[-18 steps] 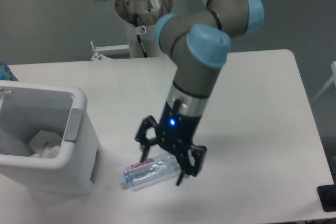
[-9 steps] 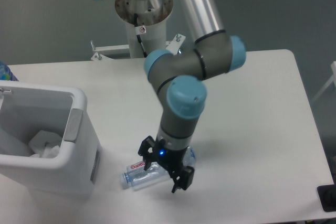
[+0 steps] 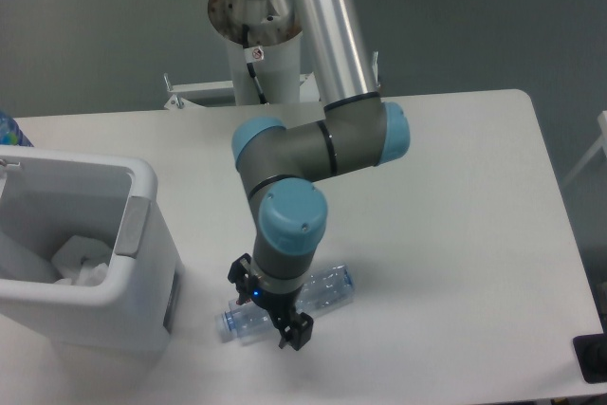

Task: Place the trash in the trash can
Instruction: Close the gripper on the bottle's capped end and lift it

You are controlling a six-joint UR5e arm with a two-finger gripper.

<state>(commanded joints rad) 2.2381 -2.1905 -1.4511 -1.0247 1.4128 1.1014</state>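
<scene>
Crushed clear bottle lies flat, end effector fingers spread astride it.

A white table stands on a grey floor, with a black object at its right edge.

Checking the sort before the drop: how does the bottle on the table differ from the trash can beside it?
The bottle is clear, the trash can opaque white. The bottle lies on its side, the trash can stands upright and open-topped. The bottle is far smaller. The gripper sits over the bottle, not the can. Both rest on the table.
</scene>
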